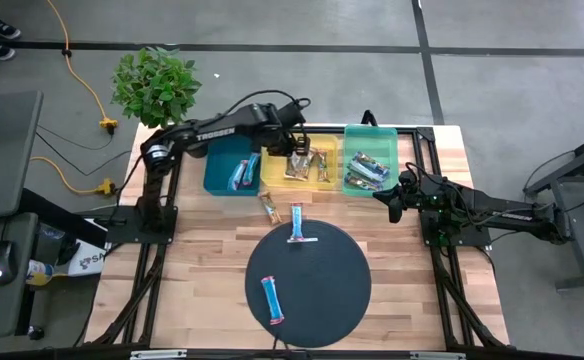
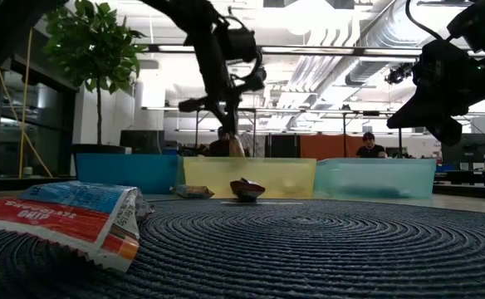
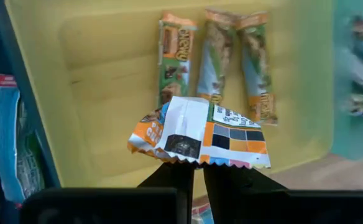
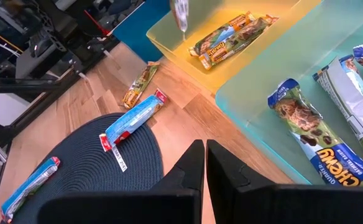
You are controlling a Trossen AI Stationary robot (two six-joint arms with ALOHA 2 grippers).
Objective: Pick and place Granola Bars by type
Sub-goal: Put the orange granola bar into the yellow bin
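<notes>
Left claw [image 3: 197,167] pinches a tan granola bar [image 3: 200,134] by its end above the yellow tray [image 3: 107,74]; right claw [image 4: 204,163] pressed together, idle; bar may swing and land outside.

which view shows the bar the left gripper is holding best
The left wrist view: the held bar fills the middle, pinched by the left gripper over the yellow tray. The high view hides it under the arm, the low view shows a sliver, and the right wrist view only its lower end.
</notes>
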